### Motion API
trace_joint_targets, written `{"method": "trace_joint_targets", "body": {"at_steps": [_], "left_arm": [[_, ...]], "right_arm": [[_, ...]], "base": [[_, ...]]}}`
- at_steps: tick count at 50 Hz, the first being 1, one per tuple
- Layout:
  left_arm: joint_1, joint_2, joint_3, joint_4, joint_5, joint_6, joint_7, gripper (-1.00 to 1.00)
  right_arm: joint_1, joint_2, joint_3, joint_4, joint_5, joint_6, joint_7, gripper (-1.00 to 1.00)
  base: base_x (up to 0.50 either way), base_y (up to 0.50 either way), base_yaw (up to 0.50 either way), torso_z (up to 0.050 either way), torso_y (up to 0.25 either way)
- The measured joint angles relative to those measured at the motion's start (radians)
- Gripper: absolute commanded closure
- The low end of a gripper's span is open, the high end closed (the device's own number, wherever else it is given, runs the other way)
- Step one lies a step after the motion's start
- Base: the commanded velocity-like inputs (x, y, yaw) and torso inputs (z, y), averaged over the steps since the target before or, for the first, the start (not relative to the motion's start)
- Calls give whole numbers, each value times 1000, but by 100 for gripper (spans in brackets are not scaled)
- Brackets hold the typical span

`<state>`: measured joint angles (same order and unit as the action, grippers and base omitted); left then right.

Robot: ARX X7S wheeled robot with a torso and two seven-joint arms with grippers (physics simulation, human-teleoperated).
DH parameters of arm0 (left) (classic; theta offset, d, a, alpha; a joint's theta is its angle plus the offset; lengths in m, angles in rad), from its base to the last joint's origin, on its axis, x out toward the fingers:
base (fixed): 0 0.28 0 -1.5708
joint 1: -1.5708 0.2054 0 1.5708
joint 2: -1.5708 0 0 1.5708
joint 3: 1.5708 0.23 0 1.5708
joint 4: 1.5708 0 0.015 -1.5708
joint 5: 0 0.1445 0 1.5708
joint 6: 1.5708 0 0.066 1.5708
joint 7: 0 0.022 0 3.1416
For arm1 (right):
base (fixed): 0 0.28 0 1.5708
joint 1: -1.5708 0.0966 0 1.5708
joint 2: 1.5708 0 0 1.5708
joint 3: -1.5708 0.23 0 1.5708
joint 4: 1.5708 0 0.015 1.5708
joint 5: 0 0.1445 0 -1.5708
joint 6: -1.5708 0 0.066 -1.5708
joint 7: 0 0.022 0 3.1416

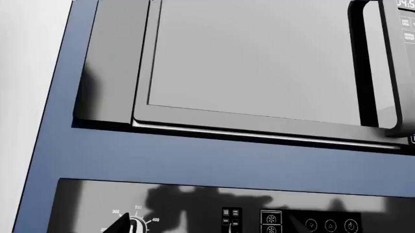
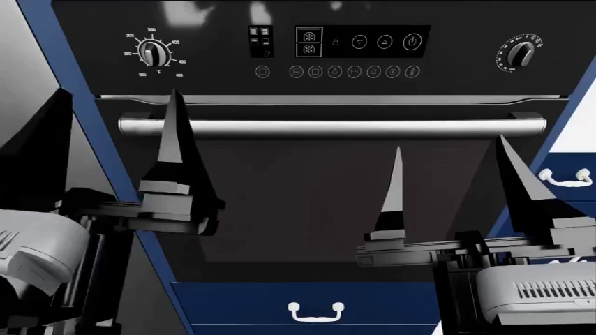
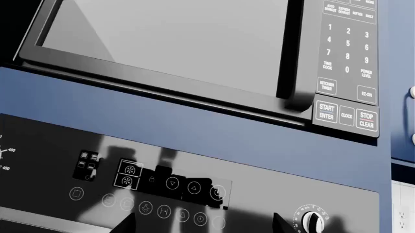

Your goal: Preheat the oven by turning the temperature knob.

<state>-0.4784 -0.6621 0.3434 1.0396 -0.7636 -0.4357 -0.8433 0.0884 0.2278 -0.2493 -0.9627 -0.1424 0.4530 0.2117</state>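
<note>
The black oven (image 2: 317, 202) fills the head view, with its silver bar handle (image 2: 326, 127) and its touch-button panel (image 2: 363, 43). The temperature knob (image 2: 152, 51), ringed by white numbers, sits at the panel's upper left. It also shows in the left wrist view (image 1: 134, 226), with one dark fingertip (image 1: 120, 226) of the left gripper beside it. My left gripper (image 2: 112, 139) is open and empty, below the knob in front of the handle. My right gripper (image 2: 458, 185) is open and empty before the glass door; its fingertips show in the right wrist view (image 3: 126, 224).
A second knob ringed by ticks (image 2: 520, 52) sits at the panel's right, and shows in the right wrist view (image 3: 312, 221). A microwave (image 3: 194, 43) is mounted above the oven in the blue cabinet (image 1: 214, 160). Blue drawers with white handles (image 2: 317, 312) lie below and to the right.
</note>
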Motion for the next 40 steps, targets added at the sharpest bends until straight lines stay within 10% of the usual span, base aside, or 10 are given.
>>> {"method": "trace_joint_targets", "body": {"at_steps": [40], "left_arm": [[-456, -104, 201, -203, -486, -145, -278, -100]], "right_arm": [[2, 13, -24, 7, -7, 3, 21, -100]], "base": [[0, 0, 0, 0, 0]]}}
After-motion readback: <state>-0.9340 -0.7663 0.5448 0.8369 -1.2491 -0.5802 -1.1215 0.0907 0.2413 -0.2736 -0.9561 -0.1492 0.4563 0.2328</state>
